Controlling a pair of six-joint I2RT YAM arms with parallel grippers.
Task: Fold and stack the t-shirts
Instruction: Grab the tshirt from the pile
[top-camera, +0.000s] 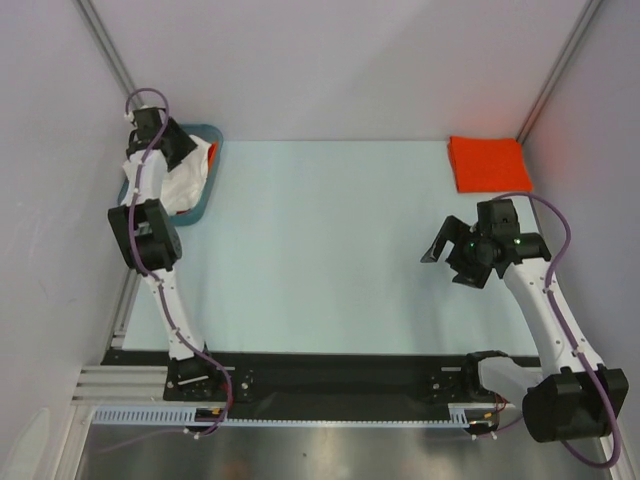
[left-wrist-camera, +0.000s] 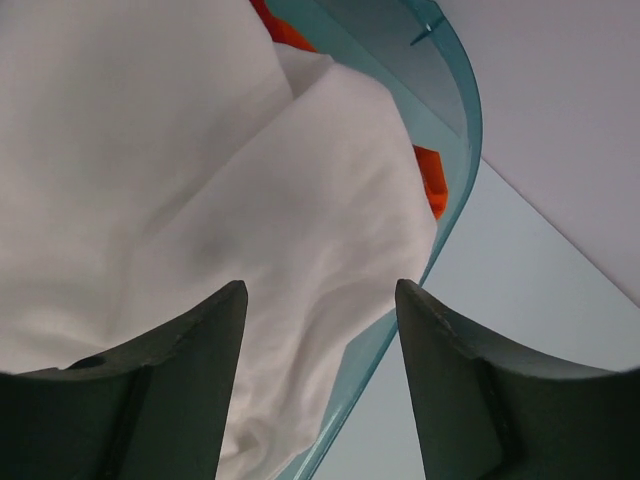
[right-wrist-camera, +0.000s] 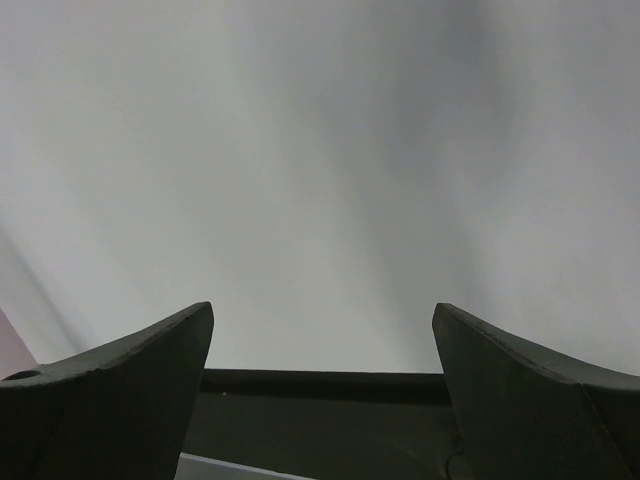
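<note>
A white t-shirt (top-camera: 186, 178) lies bunched in the teal basket (top-camera: 213, 172) at the far left, with a bit of orange-red shirt (top-camera: 212, 152) beside it. In the left wrist view the white cloth (left-wrist-camera: 240, 200) fills the left and middle of the frame, orange-red cloth (left-wrist-camera: 431, 183) shows by the basket rim (left-wrist-camera: 462, 150). My left gripper (top-camera: 172, 145) (left-wrist-camera: 320, 310) hangs open just above the white shirt, holding nothing. A folded orange-red t-shirt (top-camera: 489, 163) lies at the far right corner. My right gripper (top-camera: 445, 242) (right-wrist-camera: 322, 330) is open and empty over the right part of the table, facing down toward the table.
The pale table (top-camera: 330, 240) spans between the arms. Grey walls enclose the back and both sides. A black rail (top-camera: 330, 375) runs along the near edge at the arm bases.
</note>
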